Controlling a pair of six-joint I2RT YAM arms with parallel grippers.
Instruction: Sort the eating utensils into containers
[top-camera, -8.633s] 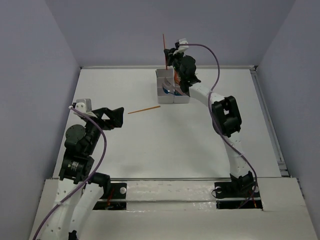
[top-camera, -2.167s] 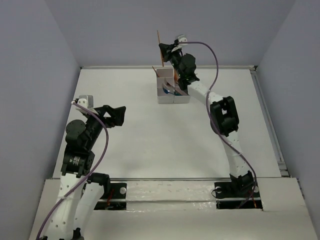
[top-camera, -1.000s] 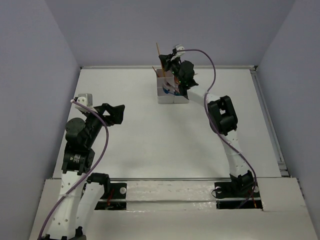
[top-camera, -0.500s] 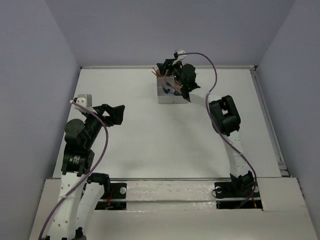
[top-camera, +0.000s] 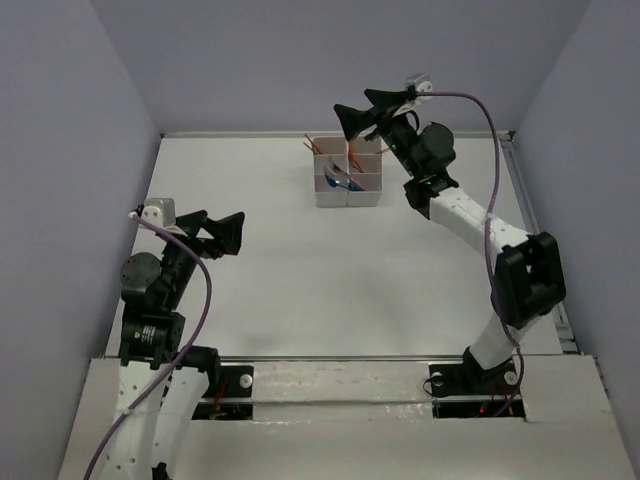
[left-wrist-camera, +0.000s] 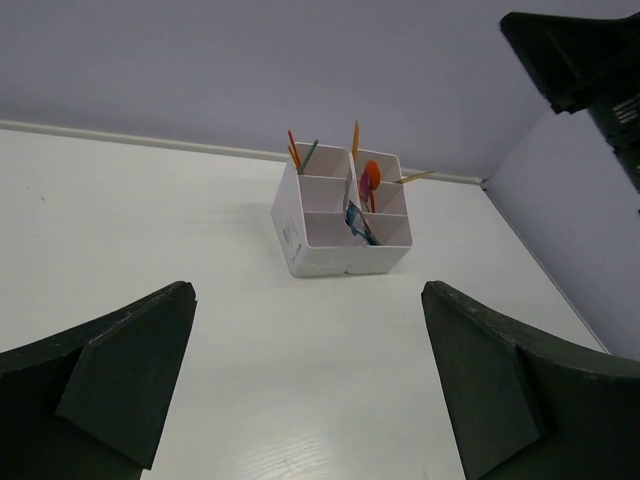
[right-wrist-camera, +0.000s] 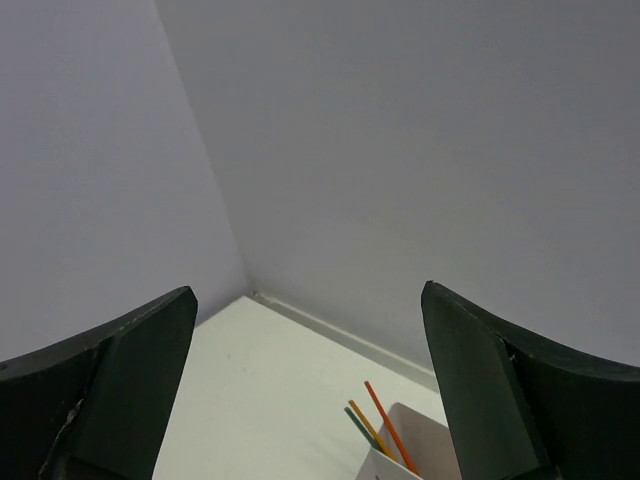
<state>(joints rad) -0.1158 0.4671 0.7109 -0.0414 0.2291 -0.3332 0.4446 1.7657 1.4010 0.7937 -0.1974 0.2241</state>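
Observation:
The white containers (top-camera: 336, 196) stand at the far middle of the table, also in the left wrist view (left-wrist-camera: 320, 248). Orange and teal sticks (left-wrist-camera: 297, 153) lean out of the far left bin, seen too in the right wrist view (right-wrist-camera: 384, 428). An orange spoon (left-wrist-camera: 371, 182) stands in a middle bin, and a bluish piece (left-wrist-camera: 360, 226) lies in a near bin. My right gripper (top-camera: 364, 110) hangs open and empty, raised above the bins' far right side. My left gripper (top-camera: 214, 226) is open and empty, well to the left of the bins.
A low rail (top-camera: 240, 134) runs along the table's far edge below the grey back wall. Grey side walls (top-camera: 70, 150) close in both sides. The right arm's forearm (top-camera: 465, 215) slants over the table's right part.
My right gripper opened and let go of the orange stick, which now stands in the far left bin. It then rose and drew back to the right. The left arm barely shifted.

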